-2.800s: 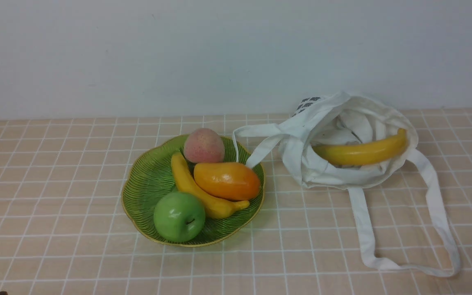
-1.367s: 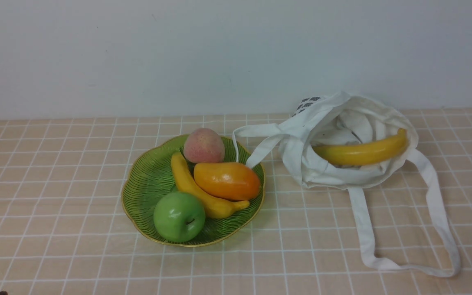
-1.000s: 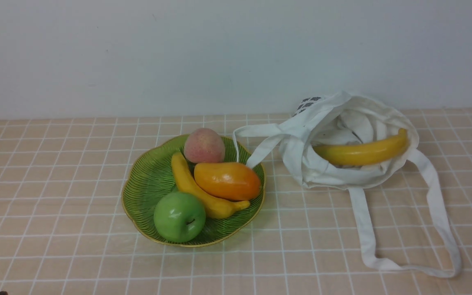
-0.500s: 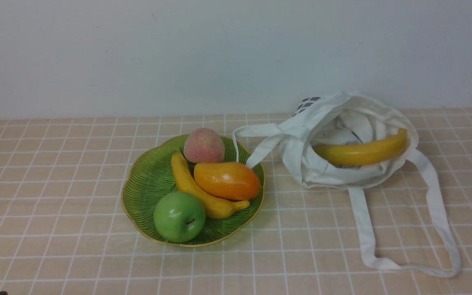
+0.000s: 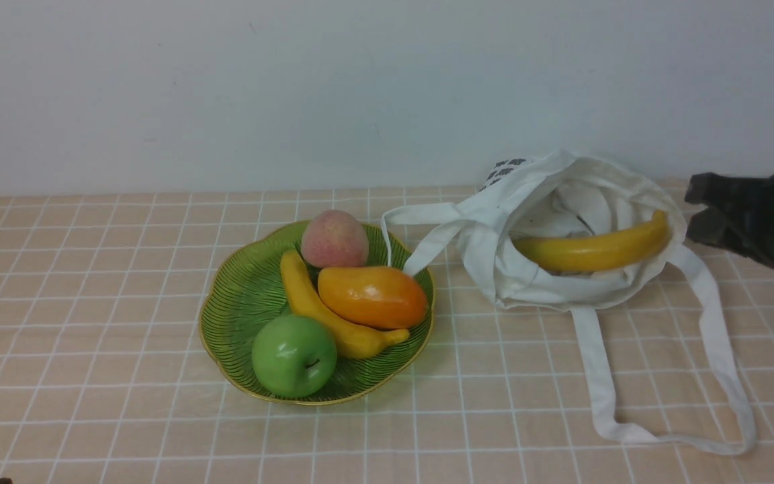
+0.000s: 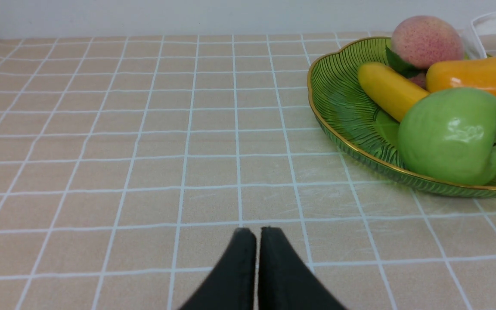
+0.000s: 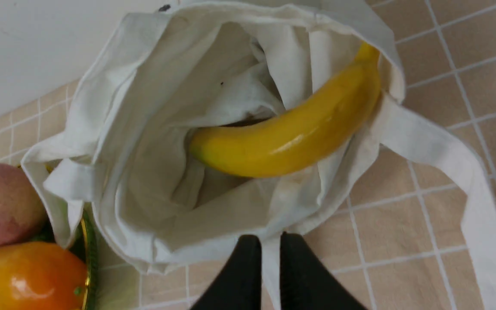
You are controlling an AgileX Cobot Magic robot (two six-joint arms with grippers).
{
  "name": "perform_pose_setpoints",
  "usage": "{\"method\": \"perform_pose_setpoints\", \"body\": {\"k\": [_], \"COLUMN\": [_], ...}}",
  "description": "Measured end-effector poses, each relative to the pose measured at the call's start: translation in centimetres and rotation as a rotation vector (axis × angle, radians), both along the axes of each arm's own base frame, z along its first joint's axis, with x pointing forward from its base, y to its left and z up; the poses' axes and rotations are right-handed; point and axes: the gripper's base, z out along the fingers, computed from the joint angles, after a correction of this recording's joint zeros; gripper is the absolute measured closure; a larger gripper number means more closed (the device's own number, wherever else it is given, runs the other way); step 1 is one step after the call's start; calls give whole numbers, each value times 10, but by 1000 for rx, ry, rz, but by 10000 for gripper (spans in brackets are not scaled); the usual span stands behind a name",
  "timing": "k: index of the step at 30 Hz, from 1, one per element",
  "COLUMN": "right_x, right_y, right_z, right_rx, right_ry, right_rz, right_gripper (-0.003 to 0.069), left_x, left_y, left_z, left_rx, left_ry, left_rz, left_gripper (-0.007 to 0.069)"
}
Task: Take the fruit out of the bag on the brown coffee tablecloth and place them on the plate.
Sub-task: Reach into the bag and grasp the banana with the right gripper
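My right jaws near the bag, the banana inside it.
Under everything I see the tablecloth (image 5: 125, 403), pale brown with a white grid. On it, at my right, the white bag (image 5: 562, 289) lies with its mouth open, one strap looped on the cloth, another reaching over the plate's rim. Left of it sits the green plate (image 5: 239, 296), bearing an orange mango-like fruit (image 5: 370, 296), a shorter banana (image 5: 320, 306), a green apple (image 5: 293, 356) and a peach (image 5: 334, 238). The long yellow banana (image 5: 592, 250) rests in the bag's mouth. My right gripper (image 7: 270, 241) hovers beside the bag, its tips a little apart with nothing between them. My left gripper (image 6: 258, 234) is over the cloth, tips nearly together, holding nothing.
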Motion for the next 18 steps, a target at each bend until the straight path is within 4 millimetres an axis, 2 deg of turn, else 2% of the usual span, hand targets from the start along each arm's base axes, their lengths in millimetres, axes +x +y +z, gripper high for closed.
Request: {"method": "perform_pose_setpoints", "body": {"k": [1, 3, 5, 9, 13, 18], "right_x": [16, 34, 43, 70, 85, 92], "right_y": [1, 2, 3, 5, 7, 6], "right_z": [-8, -20, -27, -51, -71, -82], "right_rx": [16, 41, 49, 60, 76, 94], "right_ry": [25, 57, 76, 143, 200, 211], "right_rz": [-6, -20, -23, -15, -22, -63], "right_gripper": [526, 454, 416, 263, 195, 182], "left_x": [0, 0, 0, 0, 0, 0], "left_y": [0, 0, 0, 0, 0, 0], "left_z": [0, 0, 0, 0, 0, 0], "left_rx": [0, 0, 0, 0, 0, 0], "left_ry": [0, 0, 0, 0, 0, 0], "left_rz": [0, 0, 0, 0, 0, 0], "left_gripper": [632, 632, 632, 632, 632, 632]}}
